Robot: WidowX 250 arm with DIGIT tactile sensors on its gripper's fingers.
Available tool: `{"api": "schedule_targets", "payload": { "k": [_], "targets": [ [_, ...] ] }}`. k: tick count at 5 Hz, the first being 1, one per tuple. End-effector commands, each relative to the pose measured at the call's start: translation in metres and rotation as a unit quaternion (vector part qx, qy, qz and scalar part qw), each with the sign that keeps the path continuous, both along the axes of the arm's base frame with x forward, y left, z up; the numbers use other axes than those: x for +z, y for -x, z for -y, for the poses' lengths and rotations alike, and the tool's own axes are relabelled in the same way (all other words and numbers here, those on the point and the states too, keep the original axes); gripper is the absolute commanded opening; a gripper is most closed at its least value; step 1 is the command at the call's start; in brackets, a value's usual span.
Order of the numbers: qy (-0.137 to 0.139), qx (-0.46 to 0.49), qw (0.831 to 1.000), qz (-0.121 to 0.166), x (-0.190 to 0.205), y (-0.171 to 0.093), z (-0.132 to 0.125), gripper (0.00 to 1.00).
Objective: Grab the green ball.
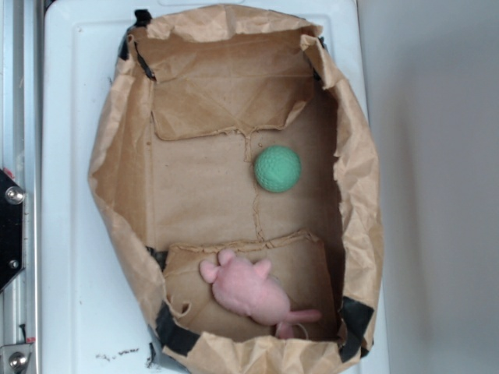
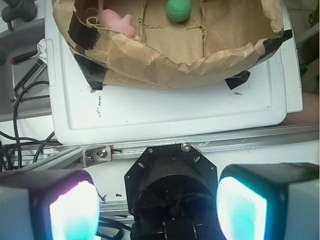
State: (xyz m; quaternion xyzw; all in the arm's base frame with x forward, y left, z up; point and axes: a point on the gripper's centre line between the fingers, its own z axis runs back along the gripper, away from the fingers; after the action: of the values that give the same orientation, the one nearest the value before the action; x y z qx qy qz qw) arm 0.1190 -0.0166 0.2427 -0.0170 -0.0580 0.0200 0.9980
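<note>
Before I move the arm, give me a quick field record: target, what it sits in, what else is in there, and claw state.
target: green ball, loose on the floor of the container
container: brown paper bag laid open on a white tray
other item: pink plush toy at the opposite end, apart from the ball
claw: open, holding nothing, outside the bag beyond the tray edge
fingers: wide apart in the wrist view

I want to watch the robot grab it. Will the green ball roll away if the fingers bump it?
Probably yes. The green ball is round and sits loose on the flat bottom of the paper bag, touching nothing, so a nudge would likely send it rolling. Its dimpled matte surface should give some grip. The open fingers are not near it yet.
</note>
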Motion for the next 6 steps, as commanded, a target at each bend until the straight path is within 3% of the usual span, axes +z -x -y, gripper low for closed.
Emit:
{"api": "schedule_targets", "payload": {
  "k": [1, 2, 4, 5, 6],
  "targets": [
    [0.0, 0.0, 1.0, 0.0, 0.0, 0.0, 0.0, 1.0],
    [-0.011, 0.033, 0.999, 0.009, -0.016, -0.047, 0.012, 1.0],
    [-0.034, 0.061, 0.997, 0.028, -0.029, -0.091, 0.01, 1.0],
    [-0.03, 0.039, 0.998, 0.035, -0.037, -0.107, 0.0, 1.0],
    [-0.007, 0.011, 0.999, 0.031, -0.052, -0.123, -0.019, 1.0]
  ]
}}
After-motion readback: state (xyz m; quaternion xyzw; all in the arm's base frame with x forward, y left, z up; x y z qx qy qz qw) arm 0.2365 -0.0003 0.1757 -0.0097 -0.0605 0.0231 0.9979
